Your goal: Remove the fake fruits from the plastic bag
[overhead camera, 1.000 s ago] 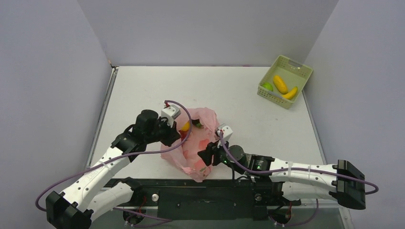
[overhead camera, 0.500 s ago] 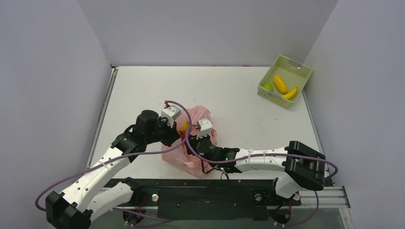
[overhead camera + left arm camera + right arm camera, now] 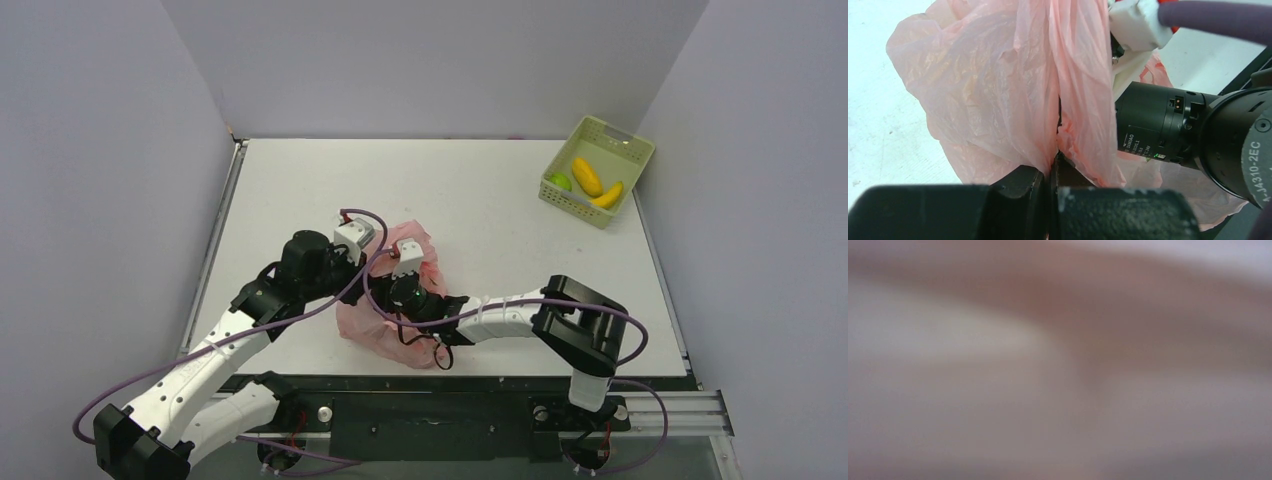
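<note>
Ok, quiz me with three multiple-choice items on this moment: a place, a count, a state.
1. Where does the green basket stand?
A) near left corner
B) far right corner
C) table centre
2. How many fake fruits lie in it?
A) three
B) one
C) five
3. What is the left gripper doing?
A) open over bare table
B) gripping the basket
C) shut on the plastic bag
Key: B, it sits far right in the top view; A, one green and two yellow ones show; C, its jaws pinch the pink film.
</note>
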`<state>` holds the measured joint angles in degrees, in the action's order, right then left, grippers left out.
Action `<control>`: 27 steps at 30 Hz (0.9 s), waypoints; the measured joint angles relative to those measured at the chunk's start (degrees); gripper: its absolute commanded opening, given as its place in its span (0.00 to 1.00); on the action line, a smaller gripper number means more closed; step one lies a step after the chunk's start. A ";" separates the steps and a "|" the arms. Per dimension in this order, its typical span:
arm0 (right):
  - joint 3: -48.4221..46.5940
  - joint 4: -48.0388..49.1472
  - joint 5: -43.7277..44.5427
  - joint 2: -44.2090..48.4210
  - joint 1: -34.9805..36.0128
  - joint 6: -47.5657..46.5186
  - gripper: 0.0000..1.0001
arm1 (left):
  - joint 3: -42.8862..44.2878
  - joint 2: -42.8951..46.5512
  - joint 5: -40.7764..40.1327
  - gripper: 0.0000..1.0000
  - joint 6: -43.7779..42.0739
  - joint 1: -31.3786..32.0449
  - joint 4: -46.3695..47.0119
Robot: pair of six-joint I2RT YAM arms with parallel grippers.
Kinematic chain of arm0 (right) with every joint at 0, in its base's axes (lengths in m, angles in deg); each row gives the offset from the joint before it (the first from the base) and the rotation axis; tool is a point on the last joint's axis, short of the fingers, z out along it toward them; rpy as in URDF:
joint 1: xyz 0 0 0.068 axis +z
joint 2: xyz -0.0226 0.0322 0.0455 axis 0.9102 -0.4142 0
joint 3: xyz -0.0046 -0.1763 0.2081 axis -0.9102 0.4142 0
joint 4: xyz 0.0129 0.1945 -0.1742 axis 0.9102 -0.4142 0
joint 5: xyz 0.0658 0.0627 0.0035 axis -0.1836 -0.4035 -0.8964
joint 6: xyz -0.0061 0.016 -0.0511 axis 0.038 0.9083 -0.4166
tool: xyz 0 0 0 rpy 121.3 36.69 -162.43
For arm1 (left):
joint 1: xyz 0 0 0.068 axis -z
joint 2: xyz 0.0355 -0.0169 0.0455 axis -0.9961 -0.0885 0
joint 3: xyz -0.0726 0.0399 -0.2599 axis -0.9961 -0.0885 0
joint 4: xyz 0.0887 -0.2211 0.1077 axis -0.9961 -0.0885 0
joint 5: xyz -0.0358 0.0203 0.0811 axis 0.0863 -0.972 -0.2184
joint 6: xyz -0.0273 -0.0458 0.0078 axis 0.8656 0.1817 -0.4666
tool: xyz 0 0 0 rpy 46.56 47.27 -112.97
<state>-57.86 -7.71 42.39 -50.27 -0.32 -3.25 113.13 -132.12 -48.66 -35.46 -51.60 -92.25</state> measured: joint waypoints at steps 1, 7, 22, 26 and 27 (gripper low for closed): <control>-0.17 0.44 -0.81 -0.61 -0.15 -0.07 0.51 | 0.00 0.00 -0.31 0.00 -0.04 -0.04 -0.11; -0.81 3.67 -5.38 -4.17 -0.98 0.20 0.64 | -0.11 -0.07 -3.43 0.00 -0.31 -0.48 -1.70; -9.07 4.70 -8.76 -15.50 -1.64 3.96 0.42 | -0.22 -0.11 -2.93 0.00 0.00 -0.61 -1.51; -9.18 4.46 -9.53 -15.43 -2.99 5.44 0.24 | -0.22 -0.11 -2.23 0.00 0.17 -0.50 -0.61; -9.07 4.46 -9.70 -15.26 -3.34 5.38 0.22 | -0.24 -0.11 -2.05 0.00 0.20 -0.44 -0.44</control>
<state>-66.93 -3.25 32.68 -65.52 -3.67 2.12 112.89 -132.23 -50.71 -35.26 -52.04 -92.68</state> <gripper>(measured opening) 0.315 0.003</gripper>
